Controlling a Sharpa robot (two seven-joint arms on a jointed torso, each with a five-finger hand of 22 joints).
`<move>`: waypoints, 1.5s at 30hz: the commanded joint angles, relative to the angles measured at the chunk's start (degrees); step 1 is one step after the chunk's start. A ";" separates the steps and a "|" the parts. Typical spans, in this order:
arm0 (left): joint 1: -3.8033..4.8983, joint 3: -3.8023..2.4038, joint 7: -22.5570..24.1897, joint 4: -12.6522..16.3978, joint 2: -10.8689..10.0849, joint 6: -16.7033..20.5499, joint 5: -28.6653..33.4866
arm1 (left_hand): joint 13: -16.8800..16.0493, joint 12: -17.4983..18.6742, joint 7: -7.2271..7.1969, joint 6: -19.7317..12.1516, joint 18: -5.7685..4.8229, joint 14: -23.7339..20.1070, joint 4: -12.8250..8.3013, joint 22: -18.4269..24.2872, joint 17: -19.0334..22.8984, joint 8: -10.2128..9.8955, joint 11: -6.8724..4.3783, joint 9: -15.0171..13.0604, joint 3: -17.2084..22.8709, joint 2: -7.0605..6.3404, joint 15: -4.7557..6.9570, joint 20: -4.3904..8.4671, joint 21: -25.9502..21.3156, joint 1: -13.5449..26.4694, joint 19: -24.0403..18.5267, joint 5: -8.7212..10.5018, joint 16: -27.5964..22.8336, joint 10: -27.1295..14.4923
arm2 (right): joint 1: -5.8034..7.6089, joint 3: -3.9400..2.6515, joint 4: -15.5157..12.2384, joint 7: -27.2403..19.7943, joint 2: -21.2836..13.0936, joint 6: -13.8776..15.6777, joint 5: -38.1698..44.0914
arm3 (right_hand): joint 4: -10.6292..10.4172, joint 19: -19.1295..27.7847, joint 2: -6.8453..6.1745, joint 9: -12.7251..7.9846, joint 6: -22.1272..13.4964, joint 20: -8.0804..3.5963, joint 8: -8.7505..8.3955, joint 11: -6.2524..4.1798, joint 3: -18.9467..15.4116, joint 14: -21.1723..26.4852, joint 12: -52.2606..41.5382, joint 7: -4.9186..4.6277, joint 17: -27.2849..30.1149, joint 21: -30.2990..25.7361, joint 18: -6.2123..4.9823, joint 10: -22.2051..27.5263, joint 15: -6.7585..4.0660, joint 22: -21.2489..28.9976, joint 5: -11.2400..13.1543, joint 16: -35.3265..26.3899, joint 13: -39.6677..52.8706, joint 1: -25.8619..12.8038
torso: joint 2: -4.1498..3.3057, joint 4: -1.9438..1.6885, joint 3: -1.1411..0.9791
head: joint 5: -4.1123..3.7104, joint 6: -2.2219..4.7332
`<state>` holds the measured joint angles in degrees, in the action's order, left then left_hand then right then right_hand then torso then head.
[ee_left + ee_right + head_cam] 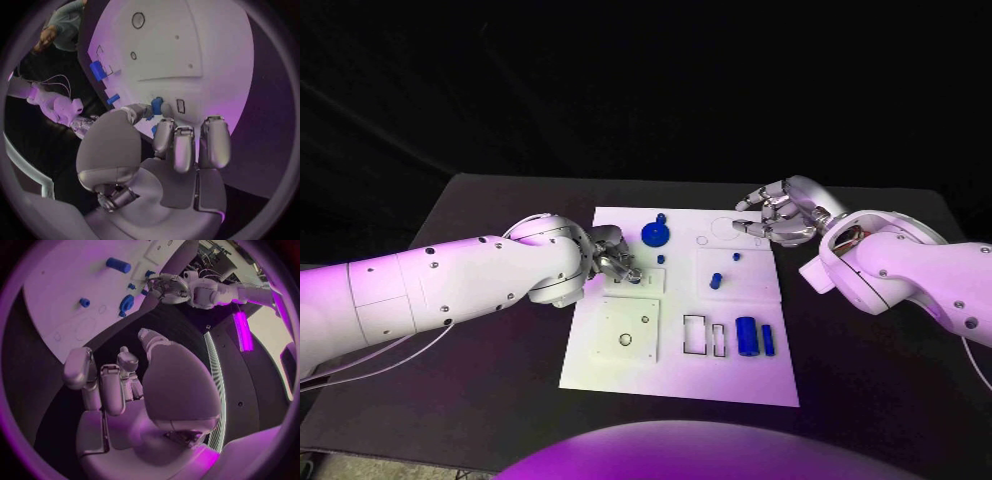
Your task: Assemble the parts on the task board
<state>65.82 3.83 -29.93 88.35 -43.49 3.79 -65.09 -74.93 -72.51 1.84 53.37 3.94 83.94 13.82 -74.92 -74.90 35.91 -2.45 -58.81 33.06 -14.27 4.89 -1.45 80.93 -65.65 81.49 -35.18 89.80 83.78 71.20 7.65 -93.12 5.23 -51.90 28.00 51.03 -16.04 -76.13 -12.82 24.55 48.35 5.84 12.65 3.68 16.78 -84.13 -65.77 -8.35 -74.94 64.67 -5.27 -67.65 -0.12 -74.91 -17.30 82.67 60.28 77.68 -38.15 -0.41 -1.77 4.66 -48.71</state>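
Observation:
The white task board (733,375) lies in the middle of the table. My left hand (612,262) hovers over the board's left edge and pinches a small blue part (156,106) between thumb and fingers, next to a small rectangular slot (180,106). My right hand (776,215) hangs at the board's far right corner with its fingers (109,385) apart and nothing in them. A blue disc with a peg (655,235) stands near the far edge. Two small blue pegs (715,280) (733,254) stand mid-board. A blue cylinder (747,335) and a blue bar (769,340) lie at the near right.
A raised square plate with holes (629,330) sits on the board's near left. Two empty rectangular slots (694,335) lie beside the cylinder. Black table (488,390) surrounds the board on all sides.

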 commanded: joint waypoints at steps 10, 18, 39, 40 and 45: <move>-0.14 0.15 -0.68 -0.05 0.19 -1.53 -0.11 | 0.14 0.03 -0.89 0.15 -0.99 6.06 -11.25 -6.51 -15.10 -0.05 -0.41 -0.43 11.92 -0.34 0.63 0.27 0.04 2.60 0.32 4.85 0.20 0.78 | -0.14 0.00 0.01 -0.59 0.01 -0.08 0.05 | -0.07 -0.36 -0.06 0.09 -0.53 0.00 0.29 0.03 0.29 -1.65 -0.22 -0.10 -1.42 -0.33 -0.35 -0.27 -0.23 -3.26 -0.40 -0.23 -0.13 -0.82 | 0.03 0.02 0.02 | -0.02 -0.17; -0.14 0.15 -0.88 -0.18 0.38 -1.20 0.33 | -0.03 -0.10 -1.60 1.28 -1.02 6.06 -8.09 -6.63 -15.10 -0.77 -0.93 -0.15 10.22 -0.61 1.06 0.68 -0.25 5.24 0.50 10.97 0.20 0.72 | -0.15 0.00 0.06 -0.61 0.03 -0.04 0.02 | -0.11 -0.31 -0.08 0.09 -0.57 0.00 0.34 0.03 0.31 -1.62 -0.12 -0.10 -1.34 -0.45 -0.37 -0.16 -0.23 -3.21 -0.46 -0.28 -0.28 -0.92 | 0.01 -0.01 0.00 | -0.08 -0.20; -0.13 0.15 -1.71 -0.66 0.75 -1.89 1.23 | -0.09 -0.11 -1.48 2.69 -1.07 6.06 -0.98 -7.01 -15.10 -1.80 -0.82 -0.24 -1.66 -0.43 1.02 0.72 -0.69 5.96 0.82 12.93 0.20 0.68 | -0.20 0.00 0.18 -0.66 0.07 0.02 -0.07 | -0.29 -0.23 -0.15 0.07 -0.72 0.00 0.52 0.06 0.29 -1.58 -0.06 -0.12 -1.23 -0.66 -0.40 -0.03 -0.22 -3.13 -0.53 -0.35 -0.43 -1.42 | 0.02 -0.02 -0.03 | -0.21 -0.35; -0.13 0.15 -1.75 -0.69 0.77 -1.88 1.25 | -0.08 -0.09 -1.47 2.74 -1.07 6.06 -0.46 -7.04 -15.10 -1.82 -0.81 -0.31 -2.57 -0.47 1.02 0.73 -0.74 5.83 0.82 11.97 0.20 0.68 | -0.20 0.00 0.18 -0.67 0.07 0.03 -0.08 | -0.29 -0.23 -0.15 0.07 -0.72 0.00 0.52 0.06 0.29 -1.58 -0.06 -0.12 -1.23 -0.66 -0.40 -0.03 -0.22 -3.13 -0.53 -0.35 -0.43 -1.42 | 0.03 0.01 -0.01 | -0.20 -0.37; -0.13 0.15 -1.96 -0.80 0.83 -1.95 1.37 | -0.15 -0.14 -1.43 2.88 -1.08 6.06 1.88 -7.19 -15.10 -1.92 -0.78 -0.60 -6.23 -0.36 1.01 0.74 -0.82 5.46 0.89 8.98 0.20 0.72 | -0.22 0.00 0.18 -0.68 0.05 0.05 -0.12 | -0.32 -0.24 -0.14 0.07 -0.75 0.01 0.57 0.06 0.29 -1.58 -0.05 -0.12 -1.23 -0.65 -0.40 0.00 -0.21 -3.13 -0.54 -0.35 -0.47 -1.54 | -0.01 0.04 -0.01 | -0.22 -0.35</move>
<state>65.80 3.89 -31.25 87.52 -42.80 3.26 -64.43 -74.90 -72.51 0.09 56.11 3.94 83.94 15.59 -74.91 -74.90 34.23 -2.97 -59.32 27.32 -14.56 5.72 -0.83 80.48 -59.79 82.11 -26.00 89.79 83.85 71.03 7.65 -92.92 5.05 -51.87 28.13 50.81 -16.20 -76.13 -12.82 24.58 47.96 5.84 12.87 3.68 16.94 -84.13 -65.76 -8.33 -74.91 64.31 -5.28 -67.65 -0.12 -74.93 -17.52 82.67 59.90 76.74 -38.14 -0.40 -1.79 4.44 -49.06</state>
